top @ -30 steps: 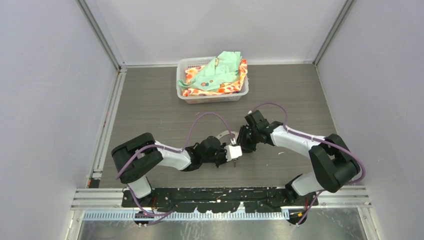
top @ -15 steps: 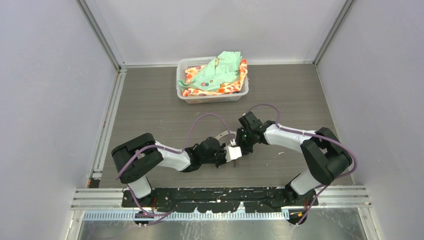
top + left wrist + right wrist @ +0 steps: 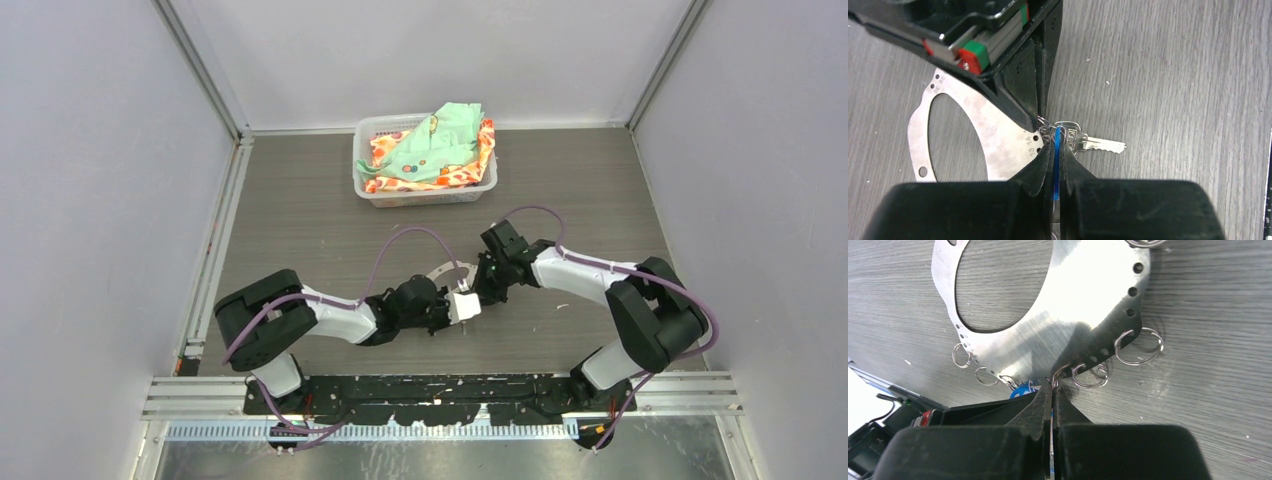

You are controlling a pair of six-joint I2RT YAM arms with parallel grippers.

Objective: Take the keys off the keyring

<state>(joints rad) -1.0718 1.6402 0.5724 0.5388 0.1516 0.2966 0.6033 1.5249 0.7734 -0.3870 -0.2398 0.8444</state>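
Both clamp: left end effector (image 3: pixel 1055 152) keys (image 3: pixel 1094 144), right one (image 3: pixel 1053 388) keyring (image 3: pixel 1088 300) rim.

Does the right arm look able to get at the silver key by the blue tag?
Probably yes: the key sticks out uncovered beyond the left pincer, which clamps the blue tag, and the right pincer sits shut close by, at the keyring.
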